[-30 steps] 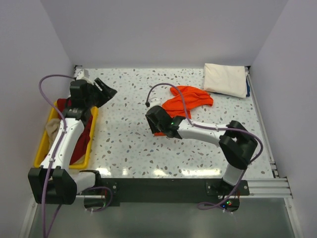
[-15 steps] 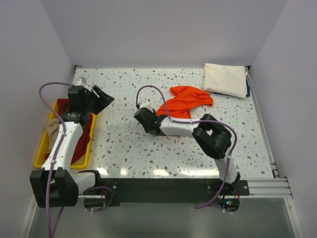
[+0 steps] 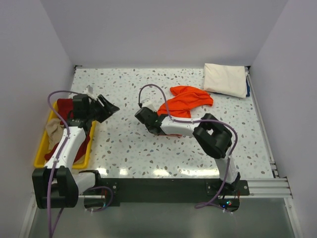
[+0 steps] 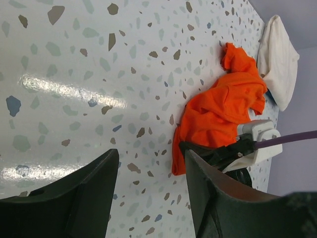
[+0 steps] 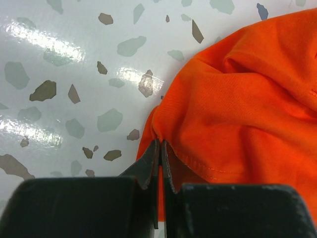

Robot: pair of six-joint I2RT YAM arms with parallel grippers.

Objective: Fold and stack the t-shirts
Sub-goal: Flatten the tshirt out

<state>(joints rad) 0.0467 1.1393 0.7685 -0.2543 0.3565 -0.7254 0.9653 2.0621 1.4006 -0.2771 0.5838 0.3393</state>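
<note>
A bright orange t-shirt (image 3: 187, 101) (image 4: 223, 106) (image 5: 237, 94) lies crumpled on the speckled table, right of centre. My right gripper (image 3: 154, 119) (image 5: 161, 144) is shut on its near-left hem, a fold of cloth pinched between the fingertips. A cream-white t-shirt (image 3: 225, 79) (image 4: 278, 57) lies folded at the far right corner. A dark red t-shirt (image 3: 64, 106) and a beige one (image 3: 53, 130) lie in the tray. My left gripper (image 3: 110, 106) (image 4: 151, 158) hovers open over bare table at the left, pointing toward the orange shirt, with nothing between its fingers.
A yellow tray (image 3: 40, 148) stands along the left edge under my left arm. A blue thing (image 3: 247, 87) peeks out from under the cream-white shirt. White walls close the table on three sides. My right arm's elbow (image 3: 214, 138) is bent over the near right.
My right gripper came down to the orange shirt's hem, then shut on it. My left arm drew a little nearer and lower, jaws still wide.
</note>
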